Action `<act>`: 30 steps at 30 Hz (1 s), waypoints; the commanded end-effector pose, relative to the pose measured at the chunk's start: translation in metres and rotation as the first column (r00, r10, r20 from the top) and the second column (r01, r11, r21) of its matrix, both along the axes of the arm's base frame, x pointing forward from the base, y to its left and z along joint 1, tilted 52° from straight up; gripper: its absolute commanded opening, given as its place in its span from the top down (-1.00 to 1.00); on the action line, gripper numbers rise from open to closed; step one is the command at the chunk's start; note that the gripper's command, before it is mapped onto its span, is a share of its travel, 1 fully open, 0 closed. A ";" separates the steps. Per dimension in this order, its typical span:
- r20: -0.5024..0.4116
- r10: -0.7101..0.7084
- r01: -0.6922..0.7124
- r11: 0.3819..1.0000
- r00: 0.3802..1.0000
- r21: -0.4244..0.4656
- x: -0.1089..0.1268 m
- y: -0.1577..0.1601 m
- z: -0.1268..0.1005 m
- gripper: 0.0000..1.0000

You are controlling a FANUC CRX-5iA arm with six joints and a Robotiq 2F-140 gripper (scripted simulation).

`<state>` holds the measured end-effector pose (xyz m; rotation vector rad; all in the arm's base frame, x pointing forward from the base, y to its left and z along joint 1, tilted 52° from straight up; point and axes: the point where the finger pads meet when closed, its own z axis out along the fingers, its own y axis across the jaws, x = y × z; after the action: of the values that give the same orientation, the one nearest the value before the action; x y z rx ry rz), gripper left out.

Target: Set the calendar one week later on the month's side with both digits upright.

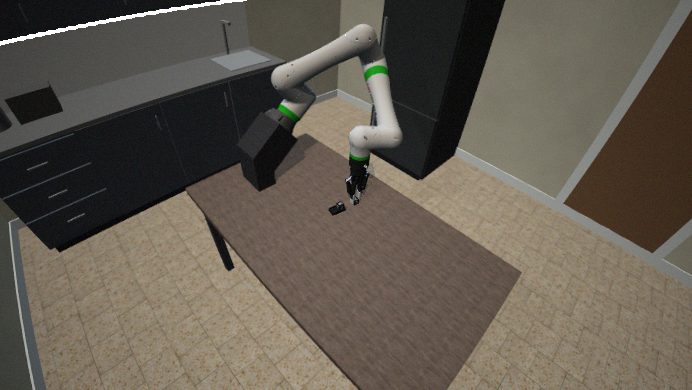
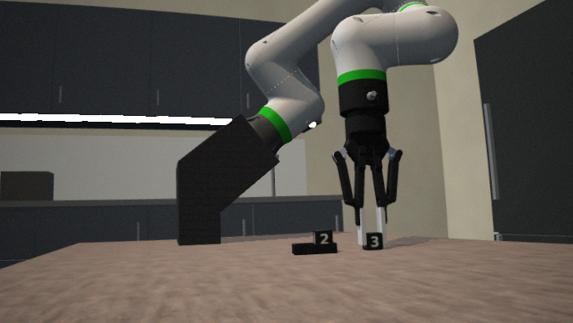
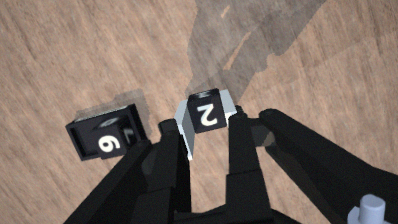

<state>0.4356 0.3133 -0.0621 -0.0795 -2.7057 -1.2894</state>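
Plainly, white "3" on cube

In the exterior view a white 2 is on the side of the cube on the tray, and a white 3 on the side of the other cube. In the wrist view the tray's cube has a digit on top that reads as 6 (or 9, from the other way round), and the other cube's top has a 2.
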 end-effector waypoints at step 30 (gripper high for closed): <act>0.000 0.000 0.000 1.000 1.000 0.000 0.001 -0.004 0.003 0.44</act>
<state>0.4359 0.3116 -0.0607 -0.0796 -2.7057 -1.2896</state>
